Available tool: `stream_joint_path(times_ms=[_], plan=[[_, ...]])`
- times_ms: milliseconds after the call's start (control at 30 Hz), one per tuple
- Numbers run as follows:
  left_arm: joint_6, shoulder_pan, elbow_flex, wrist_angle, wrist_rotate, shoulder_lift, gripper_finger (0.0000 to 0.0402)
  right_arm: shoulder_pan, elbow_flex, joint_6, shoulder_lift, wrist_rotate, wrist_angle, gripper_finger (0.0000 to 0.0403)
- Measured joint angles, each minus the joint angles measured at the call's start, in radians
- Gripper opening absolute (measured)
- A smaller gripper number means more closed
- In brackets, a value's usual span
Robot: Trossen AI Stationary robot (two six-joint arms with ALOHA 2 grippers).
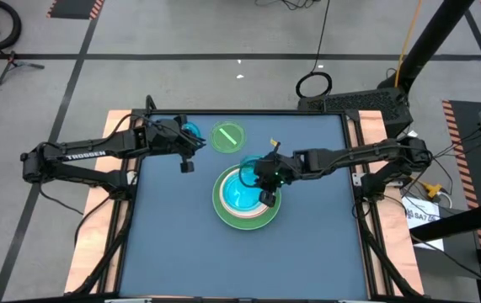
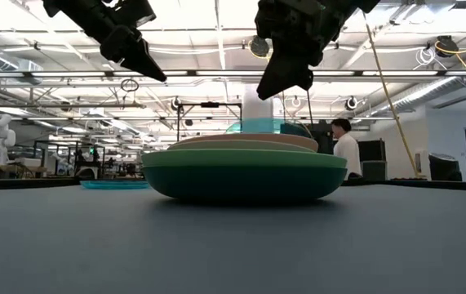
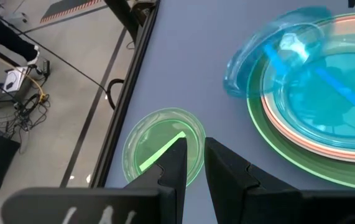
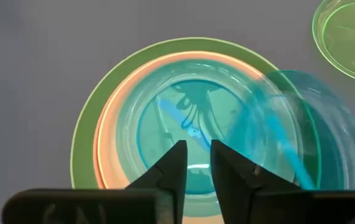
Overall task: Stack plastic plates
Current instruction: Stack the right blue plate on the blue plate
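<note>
A stack of plastic plates stands mid-table, a green one lowest, pinkish ones above it, and a translucent cyan one lying in its top. A second cyan plate, blurred and tilted, sits at the stack's far rim. My right gripper hovers over the stack, its fingers a little apart with nothing between them. A small lime plate lies flat on the table beyond the stack. My left gripper hangs just left of the lime plate, also narrowly open and empty. Another cyan plate lies under the left arm.
The blue table top is bordered by a dark frame. Its near half lies bare in front of the stack. Beyond the far edge are cables on the floor, and a person stands in the room behind.
</note>
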Motion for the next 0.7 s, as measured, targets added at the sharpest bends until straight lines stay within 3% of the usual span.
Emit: stream_joint_path(times_ms=[267,533,700], plan=[[0.0,0.0,0.0,0.014,0.0,0.0,0.0062,-0.013,0.0,-0.006,0.0,0.028,-0.011,0.0082],[0.0,0.0,0.0,0.014,0.0,0.0,0.0062,-0.084,0.0,0.178,0.0,0.383,-0.22,0.008],[-0.001,0.0,0.0,0.015,0.0,0.0,0.0062,-0.197,-0.015,0.269,0.0,0.421,-0.291,0.0082]])
